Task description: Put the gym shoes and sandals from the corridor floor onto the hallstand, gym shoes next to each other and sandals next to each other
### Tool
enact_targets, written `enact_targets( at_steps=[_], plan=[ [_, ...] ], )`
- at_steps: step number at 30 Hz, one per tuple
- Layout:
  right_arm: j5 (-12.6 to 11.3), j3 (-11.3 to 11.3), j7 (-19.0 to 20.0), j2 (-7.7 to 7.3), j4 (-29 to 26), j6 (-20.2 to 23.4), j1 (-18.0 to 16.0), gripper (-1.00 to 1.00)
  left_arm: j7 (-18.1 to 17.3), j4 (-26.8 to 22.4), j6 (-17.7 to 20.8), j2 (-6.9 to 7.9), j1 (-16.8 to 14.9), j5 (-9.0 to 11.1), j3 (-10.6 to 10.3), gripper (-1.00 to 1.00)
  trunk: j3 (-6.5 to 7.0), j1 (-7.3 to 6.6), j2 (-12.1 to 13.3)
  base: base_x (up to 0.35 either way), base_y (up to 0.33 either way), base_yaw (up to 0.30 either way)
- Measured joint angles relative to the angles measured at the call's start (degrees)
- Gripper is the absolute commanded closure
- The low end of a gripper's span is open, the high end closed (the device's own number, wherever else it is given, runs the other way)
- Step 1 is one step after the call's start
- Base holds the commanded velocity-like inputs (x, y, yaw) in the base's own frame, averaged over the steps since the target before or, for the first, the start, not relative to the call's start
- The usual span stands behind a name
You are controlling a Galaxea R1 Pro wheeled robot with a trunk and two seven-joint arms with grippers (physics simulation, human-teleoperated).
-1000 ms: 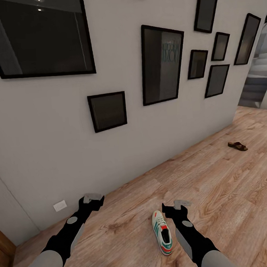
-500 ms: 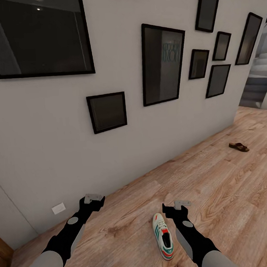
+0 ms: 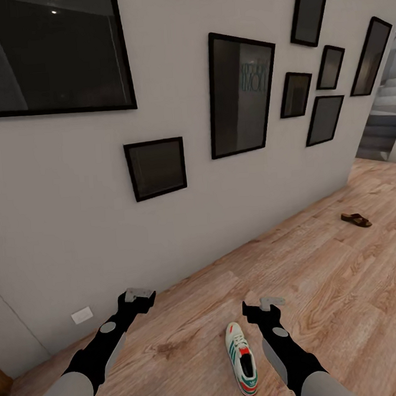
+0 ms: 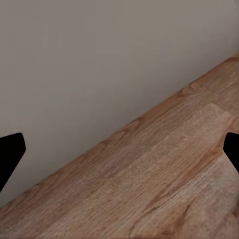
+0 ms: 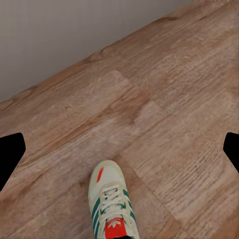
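One white gym shoe (image 3: 241,357) with green stripes and a red tongue lies on the wood corridor floor (image 3: 322,284), toe toward the wall. My right gripper (image 3: 263,306) hovers open just right of its toe; in the right wrist view the shoe (image 5: 111,204) lies ahead between the fingertips (image 5: 11,154). A brown sandal (image 3: 356,219) rests far off at the right, near the corridor opening. My left gripper (image 3: 139,296) is open over bare floor (image 4: 149,189) by the wall. The other shoe, the other sandal and the hallstand are out of view.
A grey wall (image 3: 75,218) with several black picture frames (image 3: 240,94) runs along the floor's left side. A white socket plate (image 3: 82,315) sits low on it. Stairs (image 3: 387,120) show through the opening at the far right.
The whole view has shifted slightly, so the camera has moved: the frames and socket plate slid left and the shoe sits lower. Both grippers hold their pose, still open.
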Motion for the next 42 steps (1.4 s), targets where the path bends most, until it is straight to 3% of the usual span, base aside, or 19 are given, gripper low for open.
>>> enact_targets(
  at_steps=[20,42],
  plan=[
    [0.0,0.1,-0.1,-0.12,0.1,0.0,0.0,-1.00,0.0,-0.1,-0.1,0.04,-0.1,0.0,0.2,-1.00,0.00,0.03,0.0,0.043,-0.021,0.000],
    [0.0,0.1,-0.1,0.09,12.0,-0.2,0.0,-1.00,-0.3,0.0,-0.1,-0.01,-0.1,0.1,0.1,-1.00,-5.15,4.85,-8.8,0.000,0.000,0.000]
  ],
)
